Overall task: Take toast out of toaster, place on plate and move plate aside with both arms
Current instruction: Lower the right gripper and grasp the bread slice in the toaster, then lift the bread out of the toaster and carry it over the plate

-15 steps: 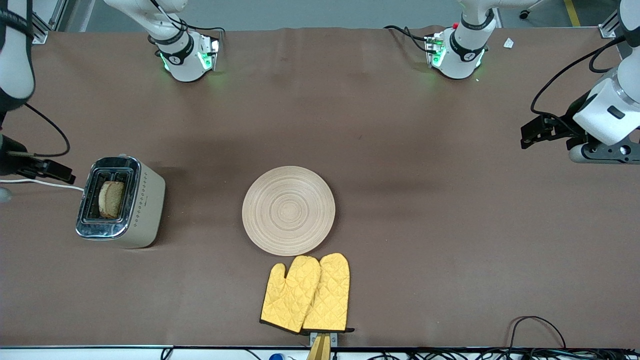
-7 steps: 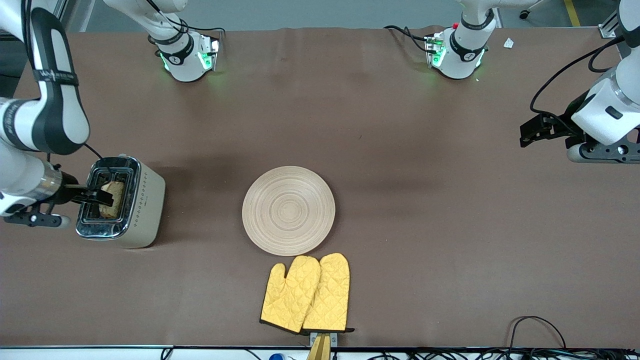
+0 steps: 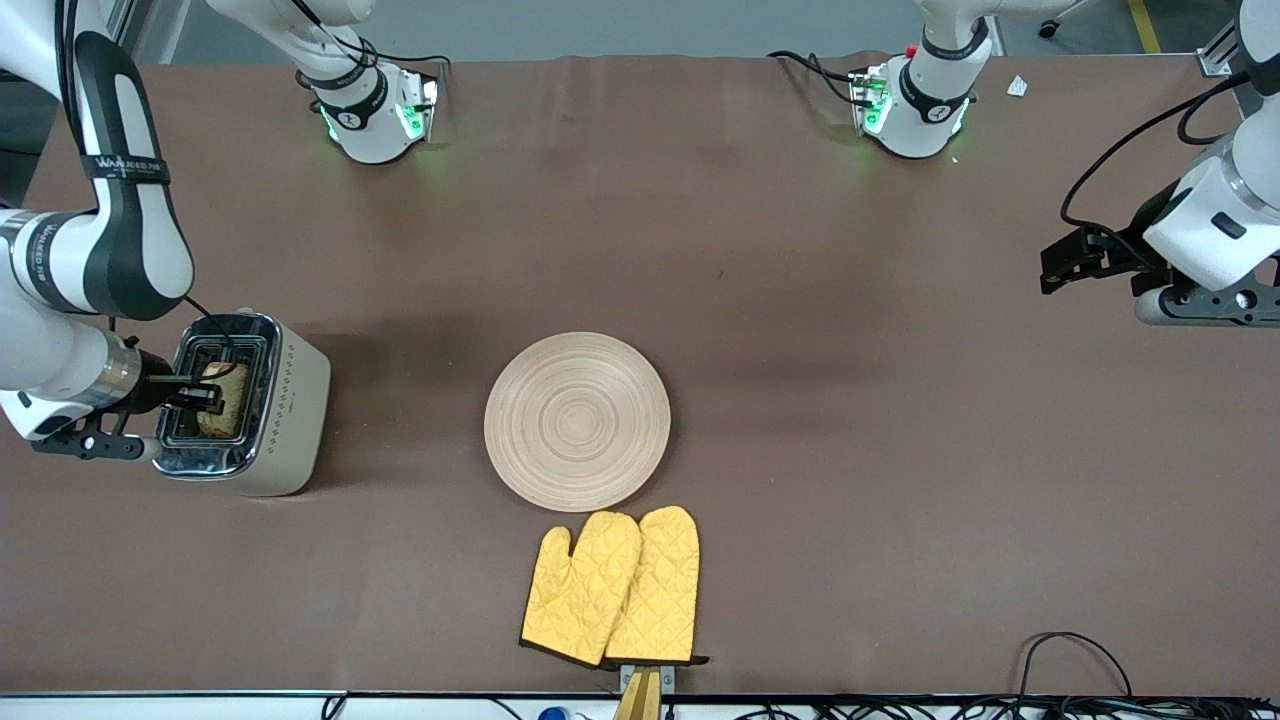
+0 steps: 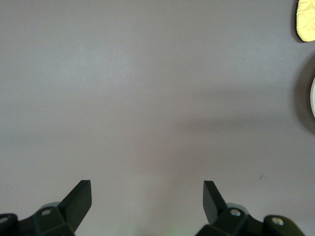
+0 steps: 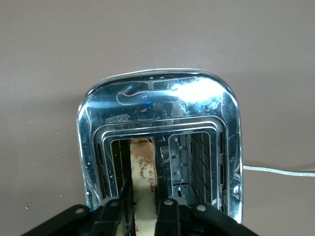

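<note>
The toast point(image 3: 230, 397) stands in a slot of the silver-topped toaster point(image 3: 292, 420) at the right arm's end of the table. My right gripper point(image 3: 205, 392) is over the toaster, its fingers down on both faces of the toast point(image 5: 142, 164), shut on it point(image 5: 143, 204). The round light-wood plate point(image 3: 577, 420) lies bare mid-table. My left gripper point(image 3: 1052, 270) hangs open and empty over bare table at the left arm's end, and its wrist view point(image 4: 147, 189) shows only brown tabletop between the fingers. The plate's rim point(image 4: 313, 98) just shows there.
A pair of yellow oven mitts point(image 3: 615, 590) lies nearer to the front camera than the plate, touching its rim; a mitt tip shows in the left wrist view point(image 4: 306, 19). The toaster's white cord point(image 5: 280, 170) trails off the table's end. Cables lie along the front edge.
My right arm has come down over the toaster, and its gripper now sits on the toast. The left arm has barely moved.
</note>
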### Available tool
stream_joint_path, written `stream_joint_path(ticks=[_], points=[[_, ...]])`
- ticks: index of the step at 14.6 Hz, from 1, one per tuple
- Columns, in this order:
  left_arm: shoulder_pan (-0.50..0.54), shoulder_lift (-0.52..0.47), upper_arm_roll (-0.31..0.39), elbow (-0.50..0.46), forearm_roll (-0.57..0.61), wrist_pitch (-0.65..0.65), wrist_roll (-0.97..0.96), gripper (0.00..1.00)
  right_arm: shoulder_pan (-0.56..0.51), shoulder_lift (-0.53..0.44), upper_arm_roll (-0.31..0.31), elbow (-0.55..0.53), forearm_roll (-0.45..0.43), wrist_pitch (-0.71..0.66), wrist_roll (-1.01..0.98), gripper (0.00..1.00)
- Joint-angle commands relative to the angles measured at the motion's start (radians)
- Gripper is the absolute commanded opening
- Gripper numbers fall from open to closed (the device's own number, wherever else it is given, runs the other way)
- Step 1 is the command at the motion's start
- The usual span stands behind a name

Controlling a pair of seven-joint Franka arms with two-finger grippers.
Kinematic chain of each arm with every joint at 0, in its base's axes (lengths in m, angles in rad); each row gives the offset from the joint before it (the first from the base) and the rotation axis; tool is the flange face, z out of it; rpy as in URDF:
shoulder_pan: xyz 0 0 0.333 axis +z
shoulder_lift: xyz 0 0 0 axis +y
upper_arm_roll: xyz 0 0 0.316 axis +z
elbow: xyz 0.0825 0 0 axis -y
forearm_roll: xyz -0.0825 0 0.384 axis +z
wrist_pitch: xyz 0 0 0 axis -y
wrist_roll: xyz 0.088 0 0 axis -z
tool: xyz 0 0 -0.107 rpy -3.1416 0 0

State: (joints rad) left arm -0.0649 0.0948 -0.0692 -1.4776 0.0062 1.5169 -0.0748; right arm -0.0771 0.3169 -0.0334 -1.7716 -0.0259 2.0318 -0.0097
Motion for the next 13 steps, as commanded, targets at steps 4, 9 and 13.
stream_joint_path(ticks=[4,9,13], points=[[-0.003,0.009,0.002,0.025,0.018,-0.023,0.01,1.0,0.028,-0.074,0.001,0.082,-0.003,-0.148,0.004,0.04],[-0.003,0.009,0.002,0.025,0.018,-0.023,0.009,1.0,0.134,-0.067,0.003,0.305,-0.014,-0.372,0.123,0.04],[-0.003,0.009,0.002,0.025,0.017,-0.023,0.01,1.0,0.313,0.019,0.0,0.308,-0.022,-0.349,0.389,0.05]])
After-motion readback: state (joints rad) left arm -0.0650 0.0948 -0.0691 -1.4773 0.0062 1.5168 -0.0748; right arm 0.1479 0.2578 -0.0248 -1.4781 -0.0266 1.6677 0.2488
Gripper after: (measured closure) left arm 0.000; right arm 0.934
